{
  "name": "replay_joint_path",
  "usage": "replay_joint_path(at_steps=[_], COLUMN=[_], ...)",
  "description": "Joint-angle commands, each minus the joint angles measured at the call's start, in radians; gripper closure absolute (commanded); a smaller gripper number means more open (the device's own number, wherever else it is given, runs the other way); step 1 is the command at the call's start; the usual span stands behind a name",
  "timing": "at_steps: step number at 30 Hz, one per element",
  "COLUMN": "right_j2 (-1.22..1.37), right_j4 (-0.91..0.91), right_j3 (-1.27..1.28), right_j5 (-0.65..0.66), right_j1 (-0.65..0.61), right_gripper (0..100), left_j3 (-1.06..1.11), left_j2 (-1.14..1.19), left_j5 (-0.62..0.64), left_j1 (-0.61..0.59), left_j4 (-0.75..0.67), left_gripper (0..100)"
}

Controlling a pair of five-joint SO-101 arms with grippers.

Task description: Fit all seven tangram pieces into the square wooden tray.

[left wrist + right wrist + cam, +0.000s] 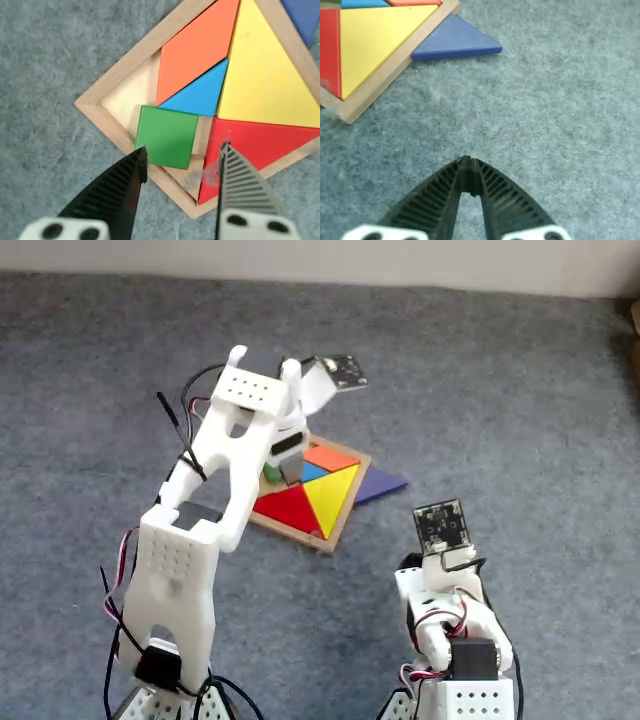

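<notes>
The square wooden tray (pixel 345 521) lies mid-table and holds a yellow triangle (pixel 335 495), a red triangle (pixel 285 508), an orange parallelogram (pixel 330 457) and a small blue triangle (pixel 312 472). A green square (pixel 167 135) lies askew in the tray's bare corner, one edge over the rim (pixel 95 107). My left gripper (pixel 184 150) hangs open just above it, a finger on either side. A dark blue triangle (pixel 452 40) lies on the carpet against the tray's outer rim (pixel 385 80). My right gripper (pixel 467 165) is shut and empty, low over the carpet, well short of that triangle.
Grey carpet covers the whole table. The left arm (pixel 235 450) reaches over the tray and hides its far-left part in the high view. The right arm (pixel 450 630) sits folded at the front right, with open carpet around it.
</notes>
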Motion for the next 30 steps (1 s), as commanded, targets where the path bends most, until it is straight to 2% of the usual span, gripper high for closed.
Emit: replay_joint_path(at_steps=[1,7,14,25,30], right_j2=[-0.018,-0.018,-0.018,-0.018,-0.018], right_j4=[-0.004,-0.004,-0.004,-0.004,-0.004], right_j3=[0.110,0.110,0.110,0.110,0.110], right_j5=[-0.006,-0.006,-0.006,-0.006,-0.006], right_j1=[0.012,0.012,0.012,0.012,0.012], right_gripper=[99.2,99.2,99.2,99.2,99.2], left_j3=[-0.050,-0.050,-0.028,-0.025,-0.022], left_j2=[-0.047,-0.114,-0.107,0.053,0.071], left_j5=[-0.008,-0.005,0.095,0.095,0.097], left_j1=[0.007,-0.059,-0.113,-0.093,-0.042], left_j4=[0.006,-0.002,-0.071,-0.129,-0.118], left_gripper=[77,77,77,77,77])
